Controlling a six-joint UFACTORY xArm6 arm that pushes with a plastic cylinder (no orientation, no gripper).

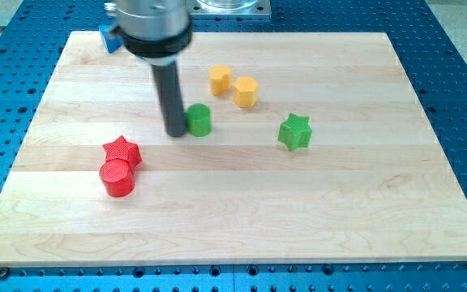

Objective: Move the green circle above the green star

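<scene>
on the pale wooden tabletop (242,211), my tip (175,132) touches the green circle (199,120) from the view's left. the green star (295,132) lies to its right, so you'd push rightward and upward. there's no hand here, only a rod.

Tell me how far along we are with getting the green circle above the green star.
Done: my tip has reached the green circle, sitting right against its left side in the view. In hand: a push toward the view's right. Left: most of the move. The circle is well to the left of the green star, only slightly higher, with the two yellow blocks near the target spot.
</scene>
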